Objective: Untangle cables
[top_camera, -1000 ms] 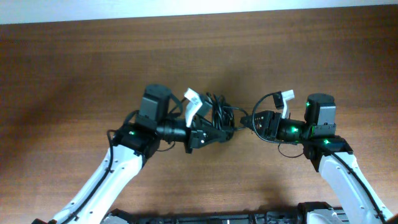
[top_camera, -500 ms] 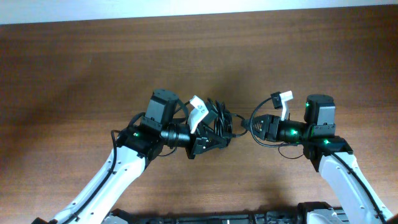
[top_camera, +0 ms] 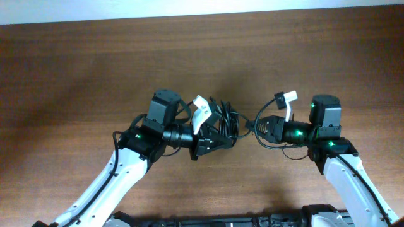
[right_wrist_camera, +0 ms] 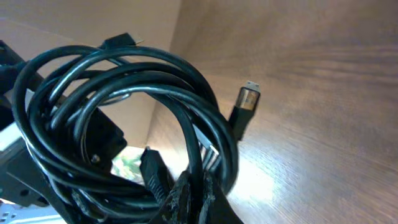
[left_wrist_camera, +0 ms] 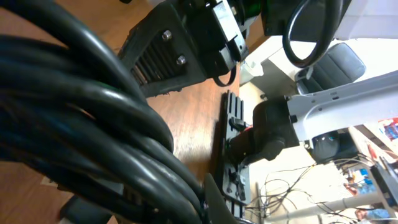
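Note:
The cables (top_camera: 224,120) are a bundle of thin black cords coiled together, raised between the two arms at the table's middle. My left gripper (top_camera: 218,135) is shut on the bundle's left side; in the left wrist view the cords (left_wrist_camera: 74,112) fill the frame beside one fingertip (left_wrist_camera: 214,202). My right gripper (top_camera: 254,126) is shut on one strand at the right side of the bundle. In the right wrist view its fingers (right_wrist_camera: 186,199) pinch that strand under the coil (right_wrist_camera: 124,81). A plug with a metallic tip (right_wrist_camera: 245,106) hangs free over the wood.
White camera brackets sit on the arms, one near the left gripper (top_camera: 202,113) and one near the right wrist (top_camera: 288,98). The brown wooden table (top_camera: 95,69) stretches all around. A pale wall edge (top_camera: 189,9) runs along the far side.
My right gripper has closed on a strand of the bundle. The left arm, still gripping, has shifted slightly and is still moving slowly.

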